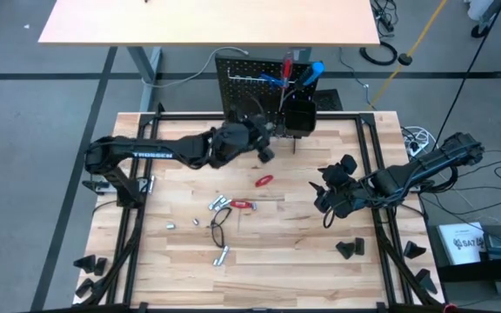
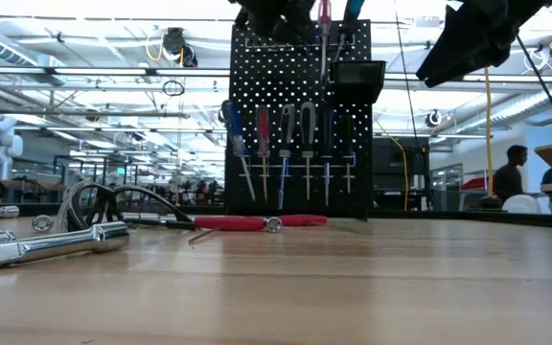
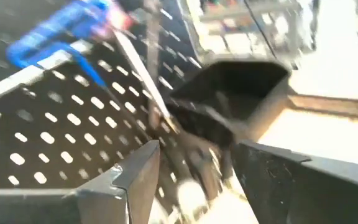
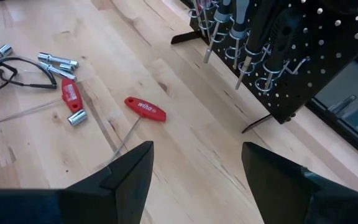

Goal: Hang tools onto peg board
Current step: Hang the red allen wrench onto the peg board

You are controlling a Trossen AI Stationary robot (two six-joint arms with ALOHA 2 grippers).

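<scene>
Nearest the table's front, silver sockets are seen lying loose; beyond them a red T-handle driver rests mid-table, judged light, stiff and best taken by its grippy handle, not the slick shaft. The right gripper hovers open nearby, while farthest back the left gripper, fingers parted and empty, is held at the peg board.

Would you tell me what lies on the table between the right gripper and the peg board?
In the right wrist view, only bare wood separates the right gripper from the peg board; the red T-handle key lies off to one side.
</scene>
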